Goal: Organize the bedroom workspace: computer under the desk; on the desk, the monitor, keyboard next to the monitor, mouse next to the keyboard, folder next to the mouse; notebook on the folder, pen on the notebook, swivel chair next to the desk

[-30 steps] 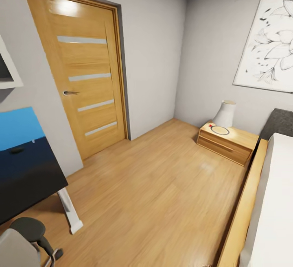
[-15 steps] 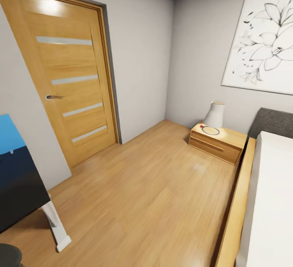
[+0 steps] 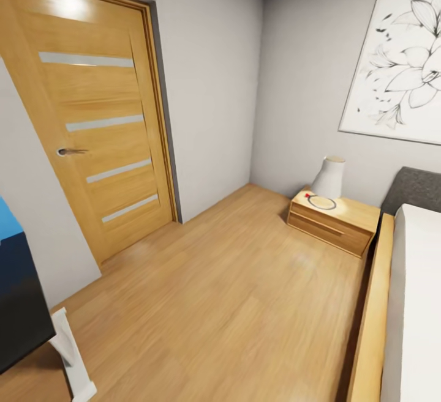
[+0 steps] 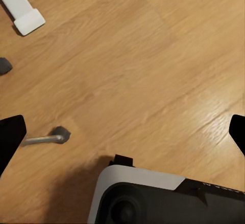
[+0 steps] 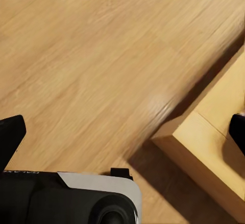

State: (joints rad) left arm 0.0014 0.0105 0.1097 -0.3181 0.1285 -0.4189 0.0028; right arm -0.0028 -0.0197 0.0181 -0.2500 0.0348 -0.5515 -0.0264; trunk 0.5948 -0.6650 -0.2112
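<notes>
Far left in the head view: corner of the desk, black surface with a blue back panel, a white leg beneath it. Then the wood door, open floor, a nightstand with a lamp, and the bed frame.

Left hand: fingers spread wide, nothing held; floor below it, the white leg and a chrome chair-base arm ahead.

Right hand: also spread and empty, above the floor, the bed frame corner just beside.

Judgement: robot is in transit, no item in hand. Next move calls for turning toward the surface to find the folder and chair.
</notes>
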